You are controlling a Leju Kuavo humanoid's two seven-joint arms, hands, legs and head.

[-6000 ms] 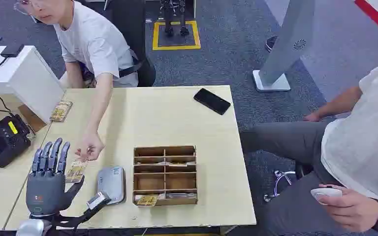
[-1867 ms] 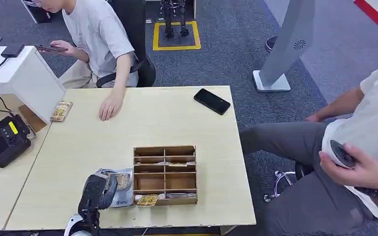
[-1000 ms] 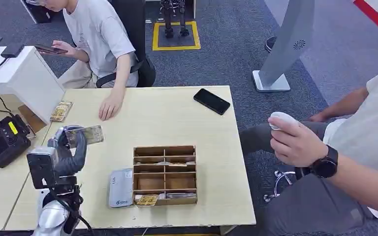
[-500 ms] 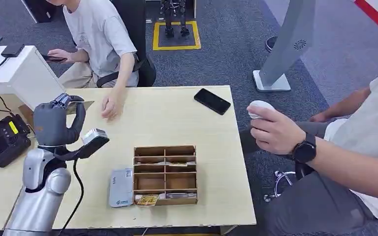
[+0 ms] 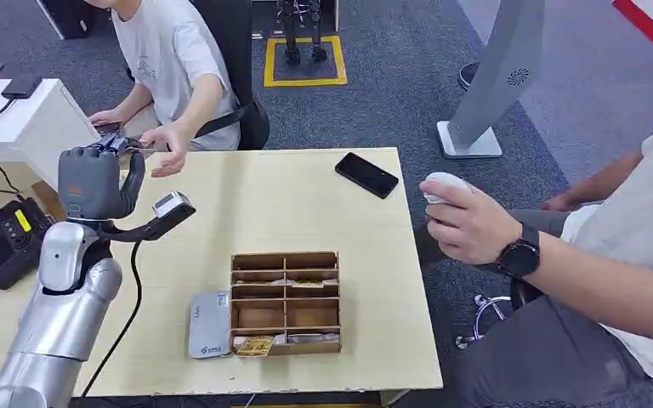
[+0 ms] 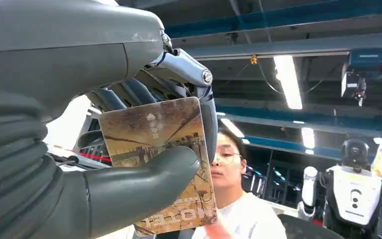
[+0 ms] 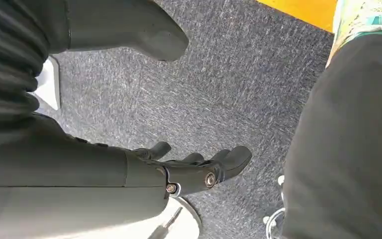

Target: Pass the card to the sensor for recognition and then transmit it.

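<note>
Left wrist view shows us the left hand (image 6: 129,149) pinching the card (image 6: 161,164); a person's hand (image 5: 167,158) reaches just beside it, perhaps touching; right hand (image 7: 189,172) hangs with fingers apart

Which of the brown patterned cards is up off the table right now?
The brown patterned card gripped by the robot's left hand, raised toward the seated person's reaching hand. The other card lies in the wooden divided tray.

My table (image 5: 306,204), light wood: compartment box (image 5: 285,302) near centre, grey sensor (image 5: 208,324) just left of it, black phone (image 5: 366,174) far right.
</note>
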